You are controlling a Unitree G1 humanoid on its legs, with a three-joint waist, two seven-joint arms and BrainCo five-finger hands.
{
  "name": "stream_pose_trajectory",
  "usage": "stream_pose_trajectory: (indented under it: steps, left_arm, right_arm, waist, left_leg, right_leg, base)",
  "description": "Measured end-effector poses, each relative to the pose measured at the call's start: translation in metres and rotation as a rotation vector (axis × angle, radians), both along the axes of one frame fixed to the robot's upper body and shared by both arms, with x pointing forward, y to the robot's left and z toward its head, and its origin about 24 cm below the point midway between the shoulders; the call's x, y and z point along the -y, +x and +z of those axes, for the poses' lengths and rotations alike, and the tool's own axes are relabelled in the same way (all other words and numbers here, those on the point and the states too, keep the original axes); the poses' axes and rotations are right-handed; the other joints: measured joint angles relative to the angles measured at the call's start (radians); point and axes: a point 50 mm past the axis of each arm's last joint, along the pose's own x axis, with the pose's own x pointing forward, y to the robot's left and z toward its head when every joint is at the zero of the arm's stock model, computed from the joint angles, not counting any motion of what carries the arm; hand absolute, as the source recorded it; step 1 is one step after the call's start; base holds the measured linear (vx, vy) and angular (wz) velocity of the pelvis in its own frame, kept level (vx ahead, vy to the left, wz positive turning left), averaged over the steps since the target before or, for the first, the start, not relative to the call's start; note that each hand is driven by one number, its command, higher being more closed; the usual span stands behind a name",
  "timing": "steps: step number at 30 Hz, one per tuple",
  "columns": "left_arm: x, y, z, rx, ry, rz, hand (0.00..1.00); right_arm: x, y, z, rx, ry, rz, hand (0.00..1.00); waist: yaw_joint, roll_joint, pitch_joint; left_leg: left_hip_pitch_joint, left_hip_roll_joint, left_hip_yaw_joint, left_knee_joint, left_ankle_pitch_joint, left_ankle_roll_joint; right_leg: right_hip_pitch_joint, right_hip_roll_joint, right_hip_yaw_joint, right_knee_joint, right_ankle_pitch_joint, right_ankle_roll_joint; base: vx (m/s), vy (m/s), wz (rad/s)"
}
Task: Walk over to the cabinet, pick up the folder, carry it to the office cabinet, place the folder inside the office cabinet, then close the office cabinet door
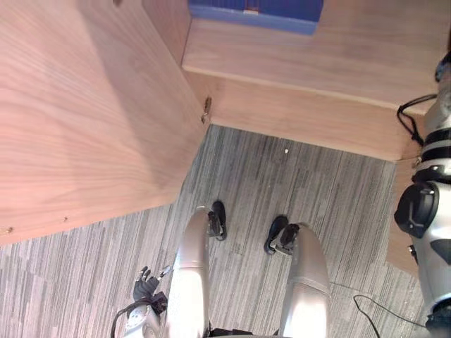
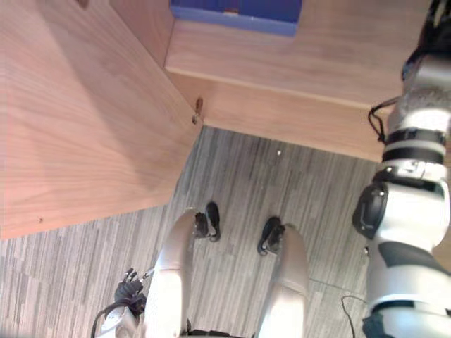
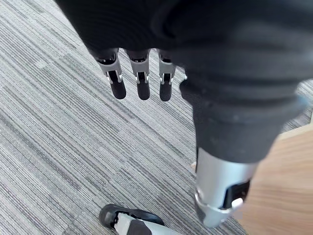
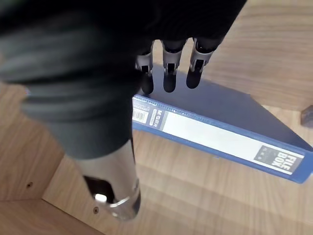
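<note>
By right robot hand [image 4: 168, 73], blue folder [image 4: 220, 129], flat on shelf [image 4: 205, 196]

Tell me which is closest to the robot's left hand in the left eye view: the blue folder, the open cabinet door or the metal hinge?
1. Cabinet door: the big wooden panel on the left, just ahead of the left hand.
2. Hinge: at the door's inner corner, further ahead.
3. Blue folder: lying at the view's top, farthest.

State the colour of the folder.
The folder is blue, with a white spine label; clearest in the right wrist view.
</note>
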Motion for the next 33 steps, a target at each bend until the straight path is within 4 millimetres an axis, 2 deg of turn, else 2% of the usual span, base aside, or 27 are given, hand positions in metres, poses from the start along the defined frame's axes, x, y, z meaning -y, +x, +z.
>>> stream_pose_trajectory:
  steps: [2, 4, 6, 8, 10, 13, 16, 20, 22, 27, 29, 31, 32, 33]
  left_arm:
    - [0.000, -0.001, 0.000, 0.004, -0.007, 0.000, 0.00]
    - [0.000, -0.004, 0.000, 0.007, -0.010, -0.013, 0.00]
    - [0.002, -0.006, -0.001, 0.004, -0.015, -0.024, 0.00]
    - [0.003, -0.012, -0.003, -0.006, -0.022, -0.036, 0.00]
    - [0.003, -0.013, -0.004, -0.009, -0.023, -0.040, 0.00]
    - [0.003, -0.022, -0.007, -0.029, -0.027, -0.042, 0.00]
    - [0.003, -0.028, -0.009, -0.043, -0.028, -0.045, 0.00]
    - [0.003, -0.032, -0.010, -0.054, -0.024, -0.054, 0.00]
    - [0.003, -0.034, -0.011, -0.061, -0.023, -0.055, 0.00]
    - [0.004, -0.034, -0.011, -0.061, -0.025, -0.058, 0.00]
    - [0.004, -0.035, -0.011, -0.062, -0.028, -0.058, 0.00]
    - [0.006, -0.035, -0.012, -0.062, -0.035, -0.060, 0.00]
    - [0.006, -0.035, -0.012, -0.063, -0.036, -0.061, 0.00]
    - [0.006, -0.036, -0.013, -0.068, -0.036, -0.062, 0.00]
  right_arm:
    - [-0.007, 0.008, -0.025, -0.060, 0.004, 0.019, 0.00]
    - [-0.017, 0.016, -0.061, -0.144, 0.006, 0.046, 0.00]
    - [-0.020, 0.018, -0.080, -0.185, 0.011, 0.057, 0.00]
    - [-0.020, 0.016, -0.111, -0.250, 0.019, 0.063, 0.00]
    - [-0.017, 0.014, -0.121, -0.265, 0.033, 0.060, 0.00]
    - [-0.015, 0.010, -0.148, -0.324, 0.050, 0.058, 0.00]
    - [-0.015, 0.007, -0.169, -0.385, 0.073, 0.068, 0.00]
    - [-0.014, 0.002, -0.188, -0.415, 0.109, 0.070, 0.00]
    - [-0.017, -0.002, -0.205, -0.452, 0.135, 0.078, 0.00]
    - [-0.020, -0.005, -0.218, -0.495, 0.125, 0.086, 0.00]
    - [-0.026, -0.006, -0.228, -0.543, 0.089, 0.096, 0.00]
    - [-0.046, -0.014, -0.261, -0.659, 0.006, 0.146, 0.00]
    - [-0.054, -0.017, -0.272, -0.693, -0.014, 0.171, 0.00]
    - [-0.074, -0.024, -0.293, -0.759, -0.056, 0.231, 0.00]
  waist:
    - [-0.006, -0.002, -0.022]
    - [-0.010, -0.010, -0.066]
    - [-0.015, -0.013, -0.075]
    - [-0.021, -0.031, -0.107]
    - [-0.023, -0.038, -0.112]
    - [-0.024, -0.050, -0.135]
    - [-0.022, -0.052, -0.141]
    - [-0.021, -0.054, -0.155]
    - [-0.018, -0.055, -0.156]
    - [-0.015, -0.056, -0.159]
    - [-0.015, -0.057, -0.160]
    - [-0.016, -0.061, -0.166]
    - [-0.017, -0.064, -0.171]
    - [-0.020, -0.072, -0.180]
  left_leg:
    - [0.061, 0.000, 0.009, -0.070, 0.020, -0.002]
    - [0.141, -0.001, 0.024, -0.165, 0.047, -0.006]
    - [0.204, -0.003, 0.037, -0.237, 0.072, -0.008]
    - [0.291, -0.021, 0.043, -0.369, 0.122, -0.013]
    - [0.325, -0.028, 0.043, -0.419, 0.142, -0.016]
    - [0.399, -0.047, 0.046, -0.560, 0.202, -0.025]
    - [0.459, -0.053, 0.053, -0.651, 0.237, -0.034]
    - [0.495, -0.064, 0.059, -0.733, 0.276, -0.042]
    - [0.540, -0.069, 0.067, -0.786, 0.294, -0.048]
    - [0.575, -0.079, 0.082, -0.842, 0.316, -0.049]
    - [0.591, -0.082, 0.092, -0.865, 0.326, -0.053]
    - [0.636, -0.085, 0.099, -0.893, 0.331, -0.053]
    - [0.644, -0.085, 0.101, -0.898, 0.331, -0.053]
    - [0.666, -0.086, 0.112, -0.912, 0.331, -0.054]
  right_leg:
    - [0.062, 0.008, -0.015, -0.074, 0.024, 0.002]
    - [0.140, 0.022, -0.028, -0.176, 0.058, 0.007]
    - [0.208, 0.025, -0.047, -0.247, 0.082, 0.011]
    - [0.297, 0.028, -0.083, -0.369, 0.120, 0.011]
    - [0.332, 0.029, -0.099, -0.412, 0.136, 0.012]
    - [0.401, 0.039, -0.129, -0.526, 0.177, 0.015]
    - [0.457, 0.052, -0.155, -0.607, 0.208, 0.018]
    - [0.481, 0.057, -0.172, -0.658, 0.231, 0.021]
    - [0.517, 0.063, -0.182, -0.693, 0.244, 0.026]
    - [0.537, 0.063, -0.192, -0.722, 0.254, 0.026]
    - [0.547, 0.063, -0.192, -0.733, 0.259, 0.026]
    - [0.584, 0.066, -0.194, -0.751, 0.261, 0.028]
    - [0.592, 0.067, -0.194, -0.755, 0.261, 0.028]
    - [0.608, 0.069, -0.193, -0.765, 0.261, 0.029]
  base:
    - [0.07, 0.033, -0.04]
    - [0.10, 0.057, -0.06]
    - [0.09, 0.045, 0.03]
    - [0.11, 0.031, 0.14]
    - [0.09, -0.003, 0.13]
    - [0.13, -0.014, 0.12]
    - [0.13, -0.006, 0.01]
    - [0.11, -0.010, 0.04]
    - [0.10, -0.028, -0.03]
    - [0.05, -0.023, -0.01]
    - [0.04, -0.027, -0.05]
    - [0.05, -0.030, -0.05]
    - [0.08, -0.032, -0.10]
    - [0.08, -0.025, -0.12]
